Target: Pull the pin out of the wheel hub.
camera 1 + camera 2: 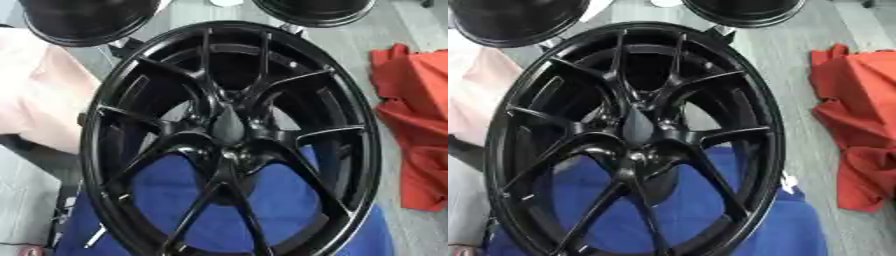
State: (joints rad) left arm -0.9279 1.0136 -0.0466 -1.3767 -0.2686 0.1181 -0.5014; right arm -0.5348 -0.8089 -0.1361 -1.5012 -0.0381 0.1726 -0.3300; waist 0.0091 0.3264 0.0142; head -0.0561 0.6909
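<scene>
Black wheel hub [229, 140] over blue cloth [219, 205], two more black wheels [83, 20] behind, one red cloth [855, 125], no hand visible.

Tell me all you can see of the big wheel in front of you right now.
The wheel is glossy black, seemingly painted metal, with thin forked spokes running from a central hub to a deep rim. It fills most of the view, face up towards the camera and tilted, over a blue cloth that shows through the spokes. A dark, rounded piece sits at the hub; I cannot tell whether it is the pin. No hand touches it.
</scene>
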